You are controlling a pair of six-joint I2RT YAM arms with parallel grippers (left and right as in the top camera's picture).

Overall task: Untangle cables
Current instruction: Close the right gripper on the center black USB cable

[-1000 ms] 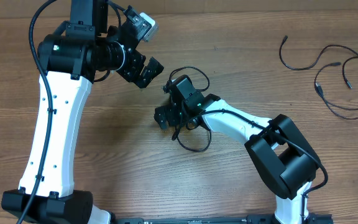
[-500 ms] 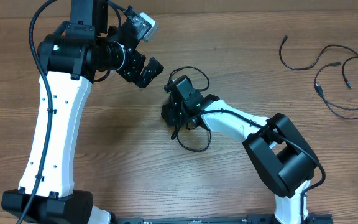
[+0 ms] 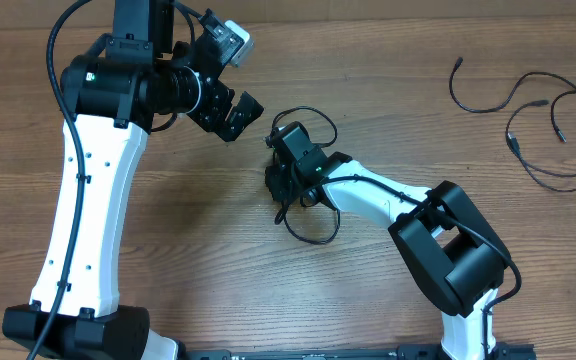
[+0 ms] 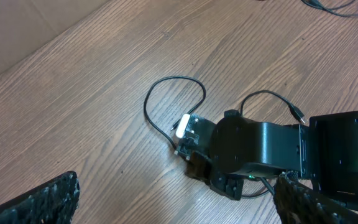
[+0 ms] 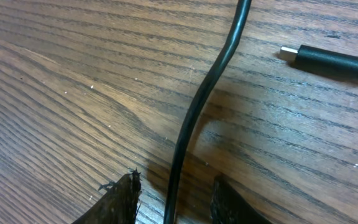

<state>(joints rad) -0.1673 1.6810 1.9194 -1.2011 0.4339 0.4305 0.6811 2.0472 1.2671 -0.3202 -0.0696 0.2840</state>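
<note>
Overall: wood table (image 3: 208,262), 2 robot arms, thin black cables on top; views from overhead + both wrist cams.
Tangle (image 4: 174,78): small bunch of looped black cord at table centre, partly hidden under R arm's wrist; one loop sticks out on the far side, another on the near side.
Loose cords (image 3: 511,142): a few separate wavy strands w/ small plug ends, far-right corner of table, well apart from tangle.
R claw (image 3: 279,183): down on the tangle, tips at table level. Fingers (image 5: 120,199) narrowed but apart, straddling one cord (image 5: 194,118) that runs up between them; a thin gap shows on each side of the cord, so no pinch seen.
Plug (image 5: 328,61): short black end w/ metal tip, flat on wood just beyond R claw, to one side of the cord.
L claw (image 3: 233,112): raised, near the tangle, on its far-left side, spread wide, nothing between its tips; its cam looks down on R wrist.
</note>
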